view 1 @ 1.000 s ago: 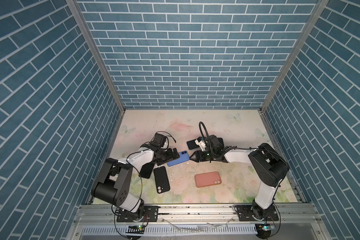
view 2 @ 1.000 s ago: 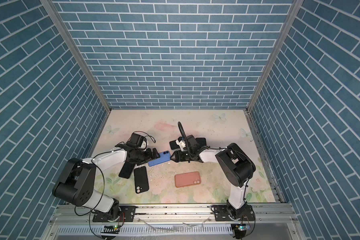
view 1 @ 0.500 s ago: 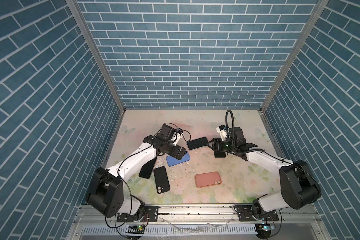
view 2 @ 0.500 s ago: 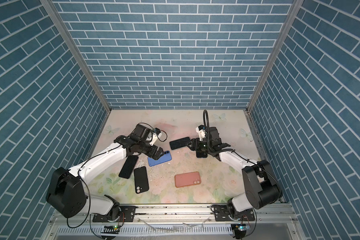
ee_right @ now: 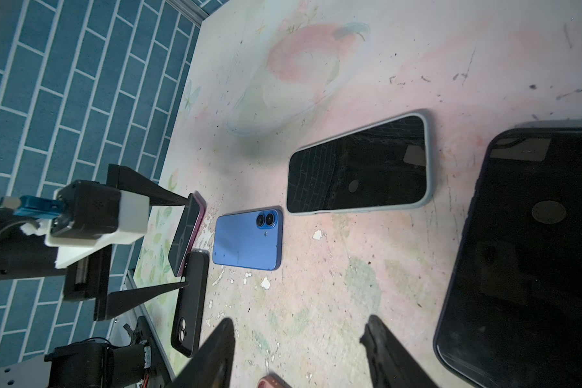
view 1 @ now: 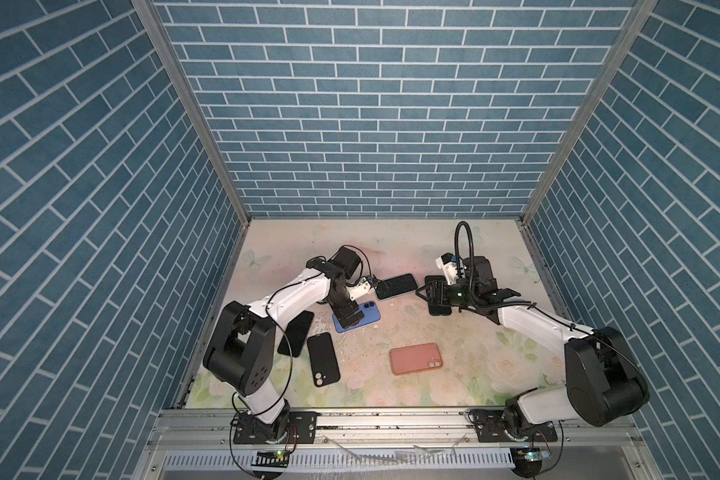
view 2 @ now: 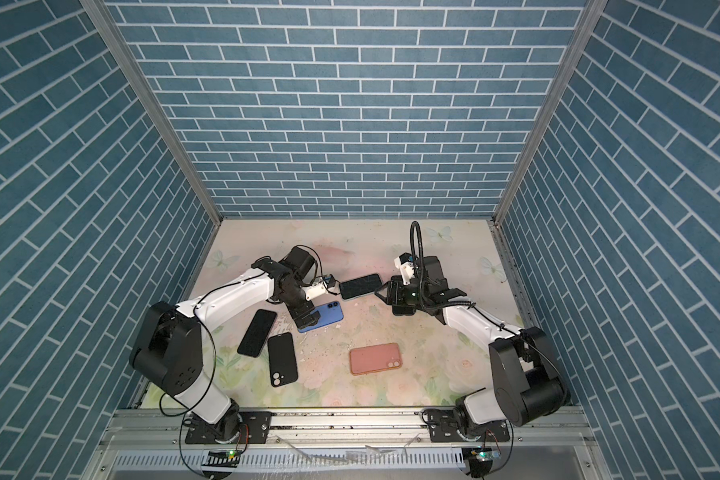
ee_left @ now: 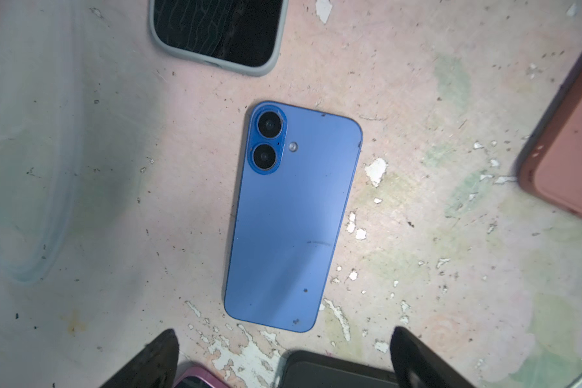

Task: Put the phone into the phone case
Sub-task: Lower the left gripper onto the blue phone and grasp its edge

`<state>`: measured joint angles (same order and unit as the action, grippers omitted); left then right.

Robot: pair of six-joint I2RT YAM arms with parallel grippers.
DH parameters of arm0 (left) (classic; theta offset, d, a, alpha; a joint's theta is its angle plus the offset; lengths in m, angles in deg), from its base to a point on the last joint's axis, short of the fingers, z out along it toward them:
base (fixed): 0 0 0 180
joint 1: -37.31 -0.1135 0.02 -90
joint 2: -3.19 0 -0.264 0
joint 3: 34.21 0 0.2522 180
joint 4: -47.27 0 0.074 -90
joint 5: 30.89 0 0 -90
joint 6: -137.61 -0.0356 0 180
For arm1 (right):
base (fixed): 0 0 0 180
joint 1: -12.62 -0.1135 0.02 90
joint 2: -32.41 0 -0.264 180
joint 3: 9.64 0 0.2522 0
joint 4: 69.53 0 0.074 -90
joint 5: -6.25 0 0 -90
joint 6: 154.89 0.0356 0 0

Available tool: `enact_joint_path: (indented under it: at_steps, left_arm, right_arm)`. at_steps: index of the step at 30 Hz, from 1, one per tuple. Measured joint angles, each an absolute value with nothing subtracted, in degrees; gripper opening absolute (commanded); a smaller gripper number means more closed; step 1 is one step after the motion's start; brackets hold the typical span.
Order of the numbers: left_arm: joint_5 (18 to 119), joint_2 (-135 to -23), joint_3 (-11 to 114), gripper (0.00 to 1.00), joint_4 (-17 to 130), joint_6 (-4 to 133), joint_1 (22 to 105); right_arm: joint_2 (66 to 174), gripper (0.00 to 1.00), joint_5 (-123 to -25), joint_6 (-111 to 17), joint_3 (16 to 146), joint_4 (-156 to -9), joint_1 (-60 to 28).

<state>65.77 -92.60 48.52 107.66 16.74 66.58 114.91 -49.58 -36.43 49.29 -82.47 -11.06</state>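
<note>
Blue phone (ee_left: 293, 218) face down on scuffed table (ee_left: 115, 201), grey-cased phone (ee_left: 219, 30) nearby, hand (ee_left: 283, 336) spread wide beside it

The table (view 1: 391, 249) holds one blue phone (view 1: 370, 313), one salmon case (view 1: 416, 358), one black case (view 1: 323, 365), three dark-screened handsets (view 1: 395, 286) (view 1: 298, 334) (ee_right: 524, 255).

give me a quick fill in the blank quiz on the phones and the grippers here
The blue phone lies with its screen facing ___.
Its back shows ___ camera lenses.
The phone in the grey case lies screen ___.
The left gripper hangs over the blue phone with its jaws ___.
Missing words: down; two; up; open.
</note>
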Motion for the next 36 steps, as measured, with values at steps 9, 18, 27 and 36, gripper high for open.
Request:
enact_joint_path:
  at_steps: [9, 18, 27, 36]
  left_arm:
    - [65.0, -96.1, 48.5, 1.0, 108.5, 13.2, 66.6]
    - [65.1, -97.1, 48.7, 0.99, 109.2, 9.7, 66.6]
    - [61.0, -101.3, 50.4, 0.99, 109.4, 6.6, 68.0]
    - [63.9, -106.0, 52.3, 1.0, 110.0, 5.1, 68.2]
  right_arm:
    - [116.6, 0.61, -47.9, -36.2, 48.7, -81.6, -11.1]
    - [118.8, 0.6, -47.0, -36.2, 48.7, -81.6, -11.1]
    - [118.8, 0.59, -46.5, -36.2, 48.8, -81.6, -11.1]
    - [118.8, 0.59, -46.5, -36.1, 48.8, -81.6, -11.1]
